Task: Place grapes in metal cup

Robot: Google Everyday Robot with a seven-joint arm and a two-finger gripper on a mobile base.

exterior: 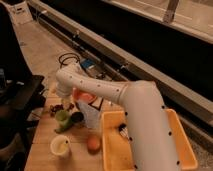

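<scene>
1. Background: a dim floor with a long raised rail running diagonally behind the wooden worktop. A coil of cable lies on the floor beyond its far edge.
2. Locate the gripper. It hangs at the far-left end of the white arm, low over the back left of the worktop. You cannot tell how the jaws stand, because the wrist hides them.
3. Locate the grapes. They lie on the worktop just beside the gripper. Contact cannot be confirmed.
4. Locate the metal cup. It stands near the grapes, to their right, just beside the pale green cup.
5. Step in hand, as judged: acquiring the grapes. Nothing is in the metal cup yet.
6. Next move: secure the bunch, lift clear of the green cup's rim, then carry it a short way right.
7. Clearance: the worktop's left edge is close to the grapes. The yellow bin blocks the right. The white cup and orange fruit sit nearer the front, apart from this path.
</scene>
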